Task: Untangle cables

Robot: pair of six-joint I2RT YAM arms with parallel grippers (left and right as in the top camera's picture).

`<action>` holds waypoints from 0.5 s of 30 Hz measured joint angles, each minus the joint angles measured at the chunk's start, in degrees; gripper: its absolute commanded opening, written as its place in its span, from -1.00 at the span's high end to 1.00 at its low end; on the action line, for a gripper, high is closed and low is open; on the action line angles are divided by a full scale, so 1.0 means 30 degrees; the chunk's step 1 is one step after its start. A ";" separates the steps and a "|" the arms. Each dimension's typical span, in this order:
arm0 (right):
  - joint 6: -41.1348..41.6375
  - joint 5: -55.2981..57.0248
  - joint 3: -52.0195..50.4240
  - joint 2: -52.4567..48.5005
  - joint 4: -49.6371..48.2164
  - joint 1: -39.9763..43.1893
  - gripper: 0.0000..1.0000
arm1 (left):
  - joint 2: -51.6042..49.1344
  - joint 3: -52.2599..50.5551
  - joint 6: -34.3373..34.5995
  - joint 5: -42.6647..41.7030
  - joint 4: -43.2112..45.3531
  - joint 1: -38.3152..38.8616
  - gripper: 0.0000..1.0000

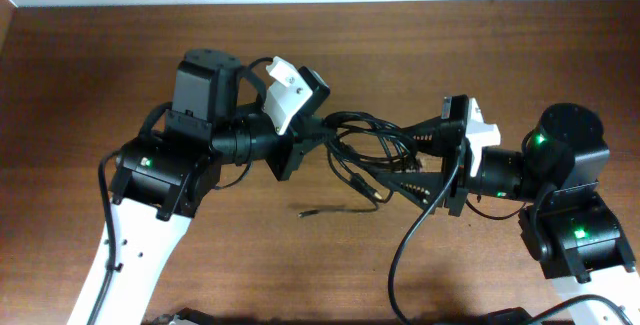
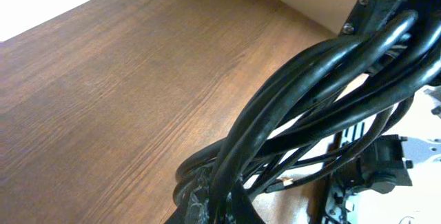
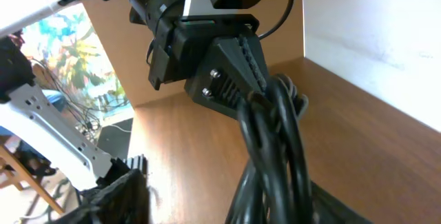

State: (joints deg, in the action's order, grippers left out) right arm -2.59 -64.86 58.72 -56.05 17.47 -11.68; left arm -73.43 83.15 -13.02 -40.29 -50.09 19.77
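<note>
Bench (image 1: 300, 265): dark brown wood grain is seen across the whole overhead view, with a pale strip along the far edge.
Cables (image 1: 375, 150): several thin glossy black cords are bunched into one tangled bundle, which is stretched between the two arms over the middle of the bench. Loops are spread out of the bundle on its near side.
Loose end (image 1: 310, 211): one thin cord with a small plug is trailed down from the bundle toward the bench, just nearer than the tangle.
Left claw (image 1: 312, 137): it is clamped together on the left end of the bundle. In the right wrist view the cords are seen gripped at the tips of its ribbed black fingers (image 3: 241, 58), from which they run toward the camera.
Right claw (image 1: 425, 160): its jaws are held apart, and the right end of the bundle is passed between them. In its own wrist view a clear gap is seen between one finger at the lower left and the cords.
Left wrist view: the cords are seen as thick overlapping strands that cross the frame from the lower middle to the upper right, above bare wood.
Arms: white links and black joints are seen on both sides, and green lights are lit on each.
</note>
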 measured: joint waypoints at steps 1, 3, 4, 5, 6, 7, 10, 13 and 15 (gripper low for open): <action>0.0044 0.0007 0.0000 -0.0022 0.0000 0.0000 -0.56 | 0.0000 0.0000 0.0000 0.0102 0.0000 0.0000 1.00; -0.0036 0.0000 0.0000 -0.0080 -0.0015 0.0000 -0.68 | 0.0000 0.0000 0.0000 0.0488 0.0000 0.0000 1.00; 0.0044 0.0000 0.0000 -0.0109 0.0000 0.0000 -0.75 | 0.0000 0.0000 0.0000 0.0648 0.0000 0.0000 1.00; -0.0007 0.0007 0.0000 -0.0160 0.0000 0.0000 -0.80 | 0.0000 0.0000 0.0000 0.0940 -0.0007 0.0000 1.00; 0.0022 0.0015 0.0000 -0.0197 0.0007 0.0007 -0.84 | 0.0000 0.0000 0.0000 0.1209 -0.0015 0.0000 1.00; 0.0022 0.0029 0.0000 -0.0233 0.0007 0.0007 -0.91 | 0.0000 0.0000 0.0000 0.1545 -0.0022 0.0000 1.00; 0.0044 0.0240 0.0000 -0.0270 0.0007 0.0000 -0.97 | 0.0000 0.0000 0.0022 0.2871 -0.0430 0.0007 1.00; 0.0350 0.0903 0.0000 -0.0262 0.0007 0.0007 -0.97 | -0.0029 0.0000 0.0262 0.4284 -0.0889 0.0015 1.00; 0.1231 0.1953 0.0000 -0.0262 0.0007 0.0007 -0.97 | -0.0029 0.0000 0.0612 0.5151 -0.1013 0.0015 1.00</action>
State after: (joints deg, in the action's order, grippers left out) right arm 1.10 -59.00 58.72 -56.84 17.50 -11.66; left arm -73.52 83.15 -11.18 -24.84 -53.12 19.81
